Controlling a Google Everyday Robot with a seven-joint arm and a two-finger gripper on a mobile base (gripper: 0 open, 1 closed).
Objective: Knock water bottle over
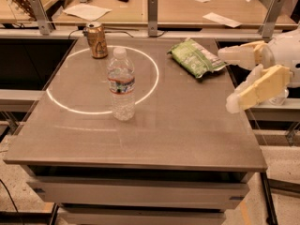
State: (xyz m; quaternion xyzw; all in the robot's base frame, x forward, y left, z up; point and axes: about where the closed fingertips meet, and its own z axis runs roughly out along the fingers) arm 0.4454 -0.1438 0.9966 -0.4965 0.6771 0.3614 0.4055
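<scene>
The water bottle (pixel 121 84) stands upright on the grey table (pixel 187 125), left of centre, on the near arc of a white ring marked on the top. It is clear ribbed plastic with a white cap and a red-white-dark label band. My gripper (pixel 226 81) is at the table's right edge, well to the right of the bottle and above the surface. Its two cream fingers (pixel 255 88) are spread apart and hold nothing.
A gold-brown drink can (pixel 97 40) stands at the back left, just behind the bottle. A green snack bag (pixel 194 57) lies at the back right, close to the gripper's upper finger. A wooden bench (pixel 187 8) with papers runs behind the table.
</scene>
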